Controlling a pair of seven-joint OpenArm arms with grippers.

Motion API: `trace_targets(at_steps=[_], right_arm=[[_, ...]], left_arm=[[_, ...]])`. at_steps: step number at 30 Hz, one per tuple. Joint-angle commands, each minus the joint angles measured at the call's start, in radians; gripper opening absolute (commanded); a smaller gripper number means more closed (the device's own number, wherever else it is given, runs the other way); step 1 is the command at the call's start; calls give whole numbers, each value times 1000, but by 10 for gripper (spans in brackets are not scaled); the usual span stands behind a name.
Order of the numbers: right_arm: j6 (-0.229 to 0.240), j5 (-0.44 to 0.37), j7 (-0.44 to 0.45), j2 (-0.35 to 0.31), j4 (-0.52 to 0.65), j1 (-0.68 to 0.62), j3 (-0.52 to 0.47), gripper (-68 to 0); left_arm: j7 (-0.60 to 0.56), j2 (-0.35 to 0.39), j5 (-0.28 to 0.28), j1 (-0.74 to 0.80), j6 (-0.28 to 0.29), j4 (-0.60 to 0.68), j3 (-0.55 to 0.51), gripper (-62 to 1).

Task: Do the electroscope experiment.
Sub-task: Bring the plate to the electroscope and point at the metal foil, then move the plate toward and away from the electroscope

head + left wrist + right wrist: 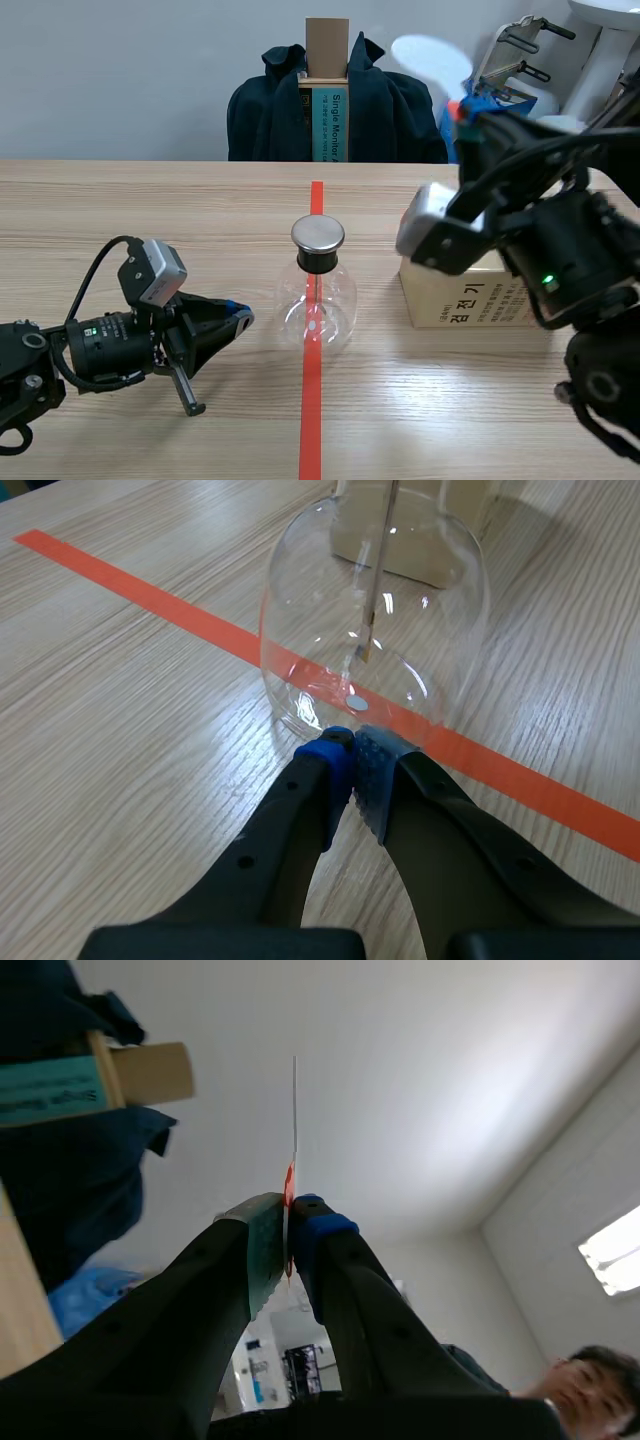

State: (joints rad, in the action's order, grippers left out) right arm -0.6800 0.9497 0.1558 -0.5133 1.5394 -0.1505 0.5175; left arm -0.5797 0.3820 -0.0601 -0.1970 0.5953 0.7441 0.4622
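The electroscope (317, 290) is a clear round glass flask with a black neck and a flat metal cap (318, 234), standing on the red tape line at mid-table. Its inner rod (372, 590) shows through the glass (300, 610) in the left wrist view. My left gripper (240, 318) (352, 742) lies low on the table, shut on nothing, with its tips right at the flask's base. My right gripper (462, 108) (288, 1222) is raised high at the right and shut on a thin pale sheet (430, 55) (294, 1120) with a red spot, seen edge-on from the wrist.
A tan box (470, 300) with printed lettering stands just right of the flask, under the right arm. Across the table a dark jacket (270, 110) hangs over a chair holding a cardboard box (327, 45). A person (585, 1385) appears in the right wrist view.
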Motion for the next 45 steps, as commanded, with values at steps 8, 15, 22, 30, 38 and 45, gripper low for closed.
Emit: trace_targets(at_steps=[8,15,22,30,38,45], right_arm=[[-61,27,0,-12,-132,14,126,-667],[-61,27,8,-13,-191,18,151,-667],[-61,27,38,-13,-191,18,151,-667],[-61,29,159,-13,-191,18,151,-667],[-61,31,272,-13,-191,18,151,-667],[-61,31,296,-13,-191,18,151,-667]], left_arm=[[-15,-8,10,-8,-2,24,-10,-579],[-14,-19,9,-5,-3,24,-10,-579],[-15,-22,7,-5,-6,24,-10,-579],[-15,-22,7,-5,-7,24,-10,-579],[-15,-22,7,-5,-10,24,-10,-579],[-15,-22,7,-5,-10,24,-10,-579]])
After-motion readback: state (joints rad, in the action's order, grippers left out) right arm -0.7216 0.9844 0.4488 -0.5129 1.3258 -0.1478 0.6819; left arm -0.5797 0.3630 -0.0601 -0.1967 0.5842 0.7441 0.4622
